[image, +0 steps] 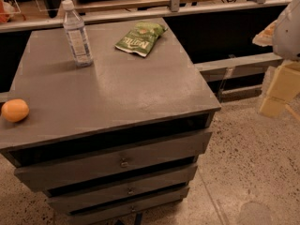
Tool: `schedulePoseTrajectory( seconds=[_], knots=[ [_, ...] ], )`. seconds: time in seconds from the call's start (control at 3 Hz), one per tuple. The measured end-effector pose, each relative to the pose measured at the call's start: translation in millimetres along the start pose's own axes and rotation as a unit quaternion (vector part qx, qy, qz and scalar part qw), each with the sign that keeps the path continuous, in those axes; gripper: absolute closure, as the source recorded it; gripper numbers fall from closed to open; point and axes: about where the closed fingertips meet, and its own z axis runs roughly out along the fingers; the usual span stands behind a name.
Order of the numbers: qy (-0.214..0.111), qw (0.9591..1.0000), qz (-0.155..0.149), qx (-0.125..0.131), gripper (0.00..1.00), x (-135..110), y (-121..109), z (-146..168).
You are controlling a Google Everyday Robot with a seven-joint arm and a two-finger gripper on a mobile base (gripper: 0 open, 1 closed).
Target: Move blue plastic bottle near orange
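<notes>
Grey cabinet top (117, 93) carries the bottle (77, 34), upright near its back left corner, well apart from the orange (15, 110) at the front left edge. A green snack bag (140, 38) lies flat near the bottle. Dark gaps above the drawers (122, 161) hide any contents. The gripper (276, 90) hangs right of the cabinet, partly cut off; its grip cannot be told.
</notes>
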Motion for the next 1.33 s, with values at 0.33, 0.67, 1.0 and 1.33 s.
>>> schedulePoseTrajectory(
  seconds=[0.33, 0.67, 1.0, 1.33],
  knots=[
    [0.0, 1.0, 0.0, 0.0, 0.0, 0, 0, 0],
    [-0.011, 0.9999, 0.005, 0.003, 0.0, -2, -1, -2],
    [-0.065, 0.9975, 0.03, -0.004, 0.0, -7, -4, 8],
    [-0.168, 0.9834, 0.068, -0.013, 0.0, 4, -22, 56]
  ],
)
